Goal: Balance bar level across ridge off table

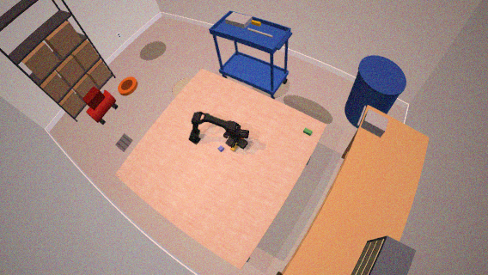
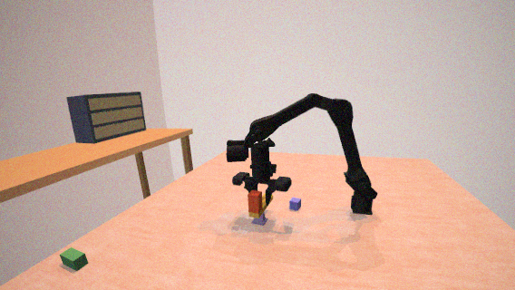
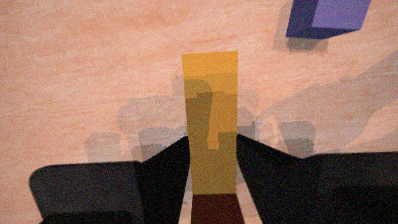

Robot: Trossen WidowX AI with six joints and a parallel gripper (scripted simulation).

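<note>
We're looking at a workshop or storeroom: a metal shelf rack (image 1: 56,60) stacked with cardboard boxes, a blue utility cart (image 1: 251,47), a big blue drum (image 1: 375,88), an orange workbench (image 1: 374,189) carrying a drawer cabinet (image 2: 107,116), and a floor drain (image 1: 124,142).

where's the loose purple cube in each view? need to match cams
Top: purple cube sits just left of the pincer, near the middle of the table.
Exterior: small, on the table between the pincer and the arm base, at.
Wrist: upper right corner, partly cut off.
Shared landmark: the bar held in the pincer.
</note>
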